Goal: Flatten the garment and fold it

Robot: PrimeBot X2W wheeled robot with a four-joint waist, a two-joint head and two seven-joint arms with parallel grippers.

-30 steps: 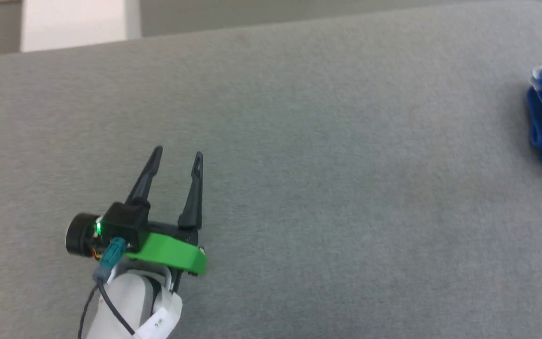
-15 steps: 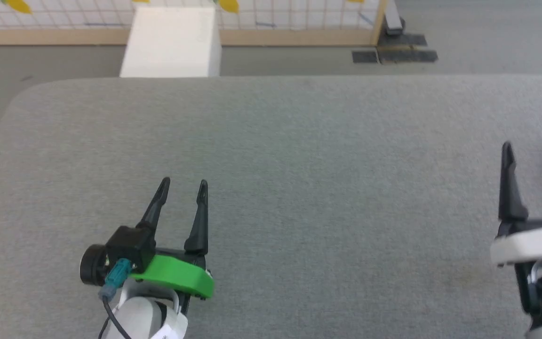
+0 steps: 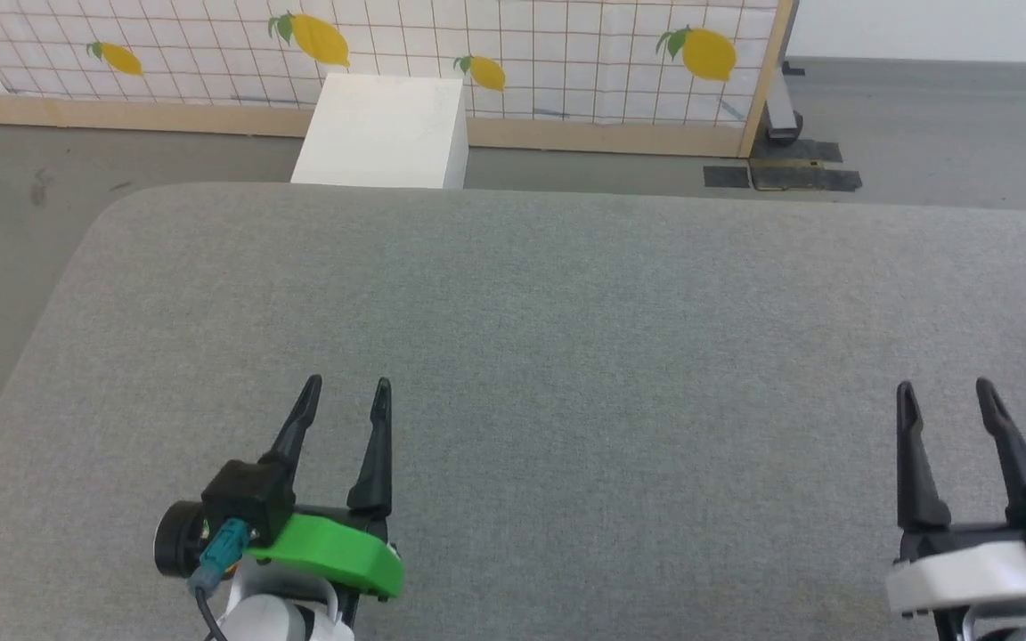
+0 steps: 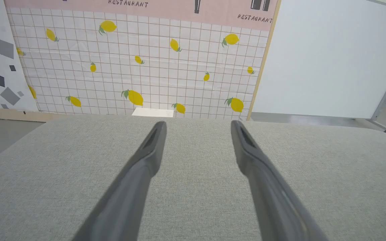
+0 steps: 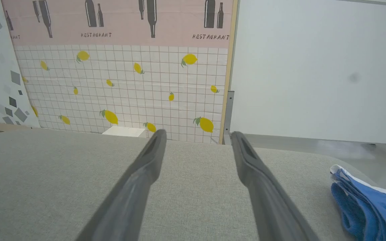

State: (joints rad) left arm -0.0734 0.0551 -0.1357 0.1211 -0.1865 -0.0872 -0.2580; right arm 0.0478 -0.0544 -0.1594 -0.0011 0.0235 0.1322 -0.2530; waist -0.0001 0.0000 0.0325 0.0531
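The garment (image 5: 364,204), blue fabric with a white edge, lies folded on the grey padded table (image 3: 566,338) at the lower right of the right wrist view, to the right of my right gripper and apart from it. My left gripper (image 3: 346,387) is held above the table's front left, open with nothing between its fingers (image 4: 146,160). My right gripper (image 3: 945,392) stands at the front right, also open and empty, its fingers (image 5: 149,160) pointing towards the far edge.
Beyond the table's far edge stands a white box (image 3: 384,133) on the floor, against a tiled wall panel with lemon prints (image 3: 477,53). Black tape patches (image 3: 780,174) mark the floor at the back right. A pale wall (image 5: 313,67) rises right of the panel.
The head camera has swung and tilted up, so the whole picture shifted. The right gripper has stayed open and now stands away from the blue garment.
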